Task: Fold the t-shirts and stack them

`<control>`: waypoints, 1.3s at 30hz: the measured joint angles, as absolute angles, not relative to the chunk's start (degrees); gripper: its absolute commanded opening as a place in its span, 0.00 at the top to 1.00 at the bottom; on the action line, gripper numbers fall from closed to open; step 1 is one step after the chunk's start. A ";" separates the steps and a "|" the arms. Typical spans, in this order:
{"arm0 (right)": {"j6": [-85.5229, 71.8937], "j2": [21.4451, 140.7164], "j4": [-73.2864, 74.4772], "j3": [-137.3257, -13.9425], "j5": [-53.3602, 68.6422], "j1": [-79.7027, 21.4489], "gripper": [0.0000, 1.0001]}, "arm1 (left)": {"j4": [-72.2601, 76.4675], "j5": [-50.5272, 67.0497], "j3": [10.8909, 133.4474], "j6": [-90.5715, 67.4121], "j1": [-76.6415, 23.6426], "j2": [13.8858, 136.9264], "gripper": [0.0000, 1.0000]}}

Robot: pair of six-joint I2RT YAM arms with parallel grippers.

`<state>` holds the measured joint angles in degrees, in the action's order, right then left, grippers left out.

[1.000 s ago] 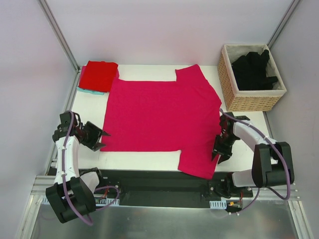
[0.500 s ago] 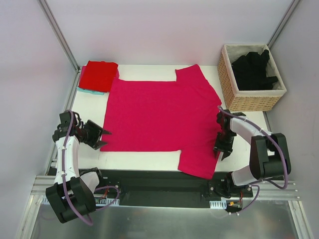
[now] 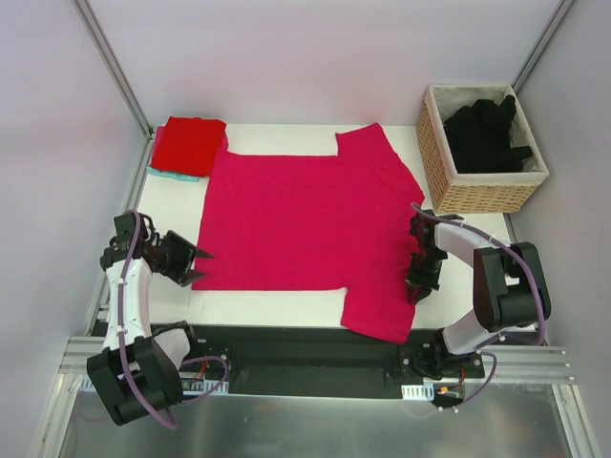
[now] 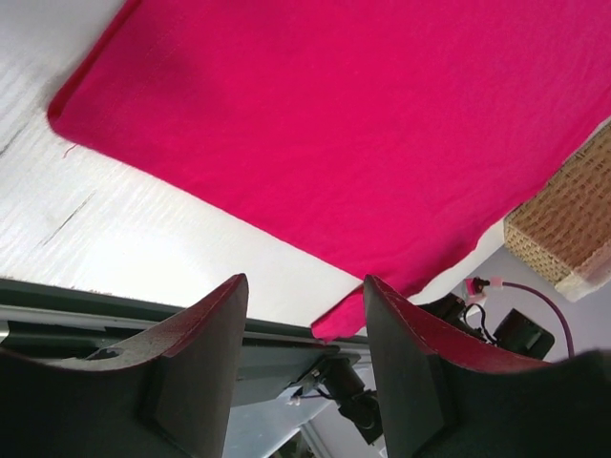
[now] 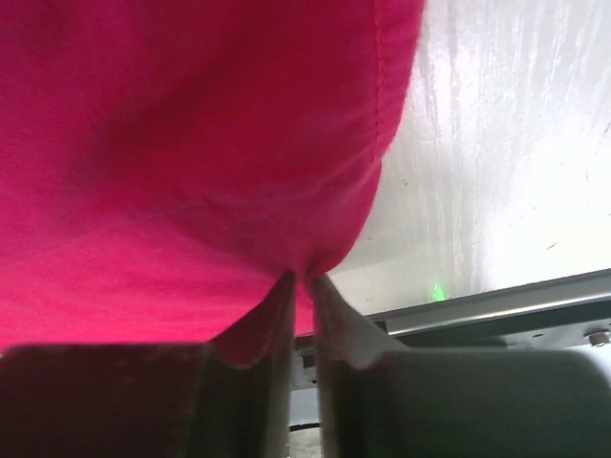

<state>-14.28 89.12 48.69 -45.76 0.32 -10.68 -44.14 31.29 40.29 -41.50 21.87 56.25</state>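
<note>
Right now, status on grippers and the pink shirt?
Right gripper shut on pink shirt, near sleeve. Left gripper open, off the hem. Red shirt, basket flank far edge.

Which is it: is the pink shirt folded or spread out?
Spread out: the pink shirt lies flat across the table, with no part doubled over.

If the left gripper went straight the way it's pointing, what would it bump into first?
Probably the corner of the pink t-shirt just ahead of the left gripper. If it's tilted downward, it could touch the table first.
</note>
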 measured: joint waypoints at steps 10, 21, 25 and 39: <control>-12.97 91.46 50.00 -47.48 0.99 -11.46 0.99 | -55.44 13.93 44.53 -43.18 21.87 54.43 0.50; -11.53 91.96 48.42 -49.23 3.53 -12.01 0.99 | -53.25 7.27 39.57 -44.14 21.87 59.66 0.51; -11.09 91.96 48.16 -49.21 3.92 -12.03 0.99 | -50.28 7.68 37.43 -44.56 21.87 62.65 0.51; -9.74 91.94 47.97 -49.17 3.95 -12.05 0.99 | -42.41 8.60 33.89 -45.60 21.87 63.07 0.51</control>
<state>-9.74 91.94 47.97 -49.17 3.95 -12.05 -42.41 8.60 33.89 -45.60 21.87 63.07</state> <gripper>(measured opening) 0.015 0.486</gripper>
